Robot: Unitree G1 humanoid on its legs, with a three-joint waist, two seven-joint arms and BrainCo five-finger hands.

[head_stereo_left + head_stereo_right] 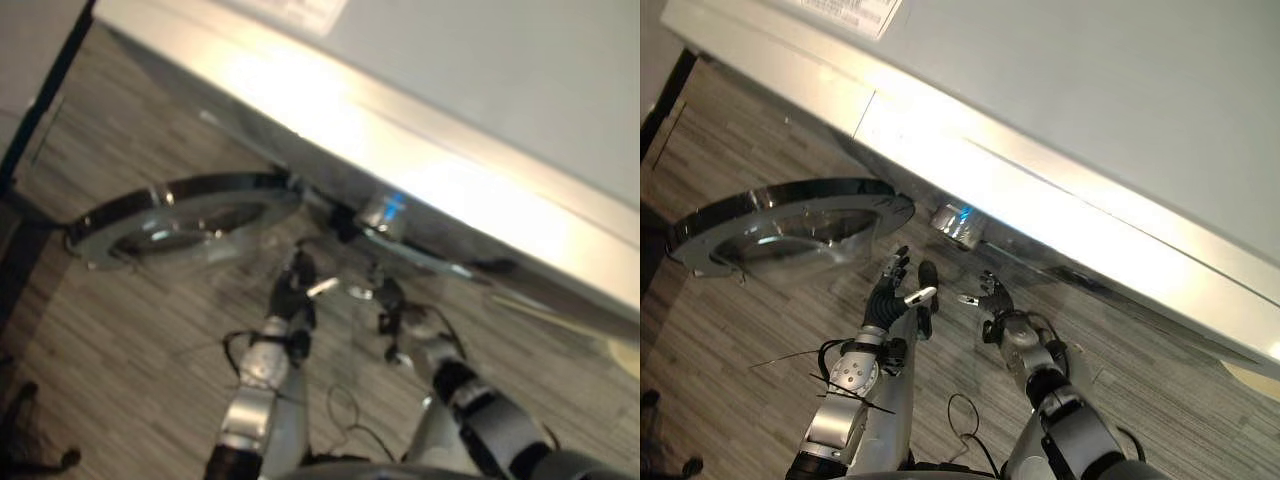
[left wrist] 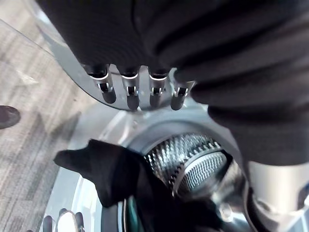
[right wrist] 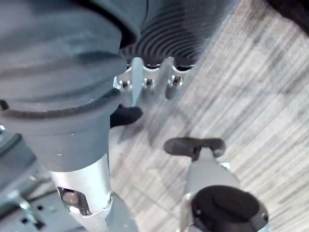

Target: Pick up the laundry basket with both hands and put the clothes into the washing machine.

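Observation:
The washing machine runs across the top of the eye views, and its round glass door is swung open to the left. My left hand and right hand hover side by side in front of the machine, both open and holding nothing. In the left wrist view my straight fingers point at the perforated steel drum. A dark piece of clothing hangs over the drum's mouth. The right wrist view looks past my right hand and its thumb at the floor.
A silver knob with a blue light sticks out of the machine's front just above my hands. Grey wood-look floor lies below and to the left. A dark vertical edge stands at the far left.

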